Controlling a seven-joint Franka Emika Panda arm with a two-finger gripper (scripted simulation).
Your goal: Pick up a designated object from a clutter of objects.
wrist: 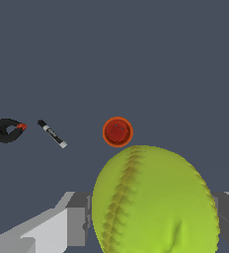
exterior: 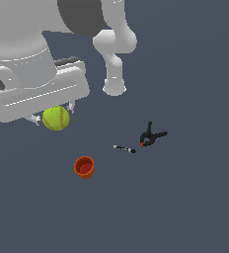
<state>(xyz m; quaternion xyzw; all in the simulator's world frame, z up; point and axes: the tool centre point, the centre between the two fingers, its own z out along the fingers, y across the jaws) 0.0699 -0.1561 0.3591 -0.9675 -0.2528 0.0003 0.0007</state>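
Observation:
The designated object, a yellow-green ball (exterior: 56, 118) with red stitched seams, sits between the two fingers of my gripper (exterior: 53, 112), which is shut on it. In the wrist view the ball (wrist: 156, 202) fills the near part of the picture, with a grey finger (wrist: 76, 226) on one side and another at the opposite edge. The other clutter lies on the floor below: a red-orange cup (exterior: 84, 167) (wrist: 117, 132), a thin black-and-white marker (exterior: 124, 148) (wrist: 52, 133) and a black spring clamp (exterior: 150, 137) (wrist: 5, 132) with a red tip. They look small from the wrist, so the ball hangs well above them.
The arm's white base column (exterior: 114, 74) stands on the dark grey floor (exterior: 185, 207) behind the clutter. The big white wrist and hand body (exterior: 32, 74) covers the exterior view's upper left.

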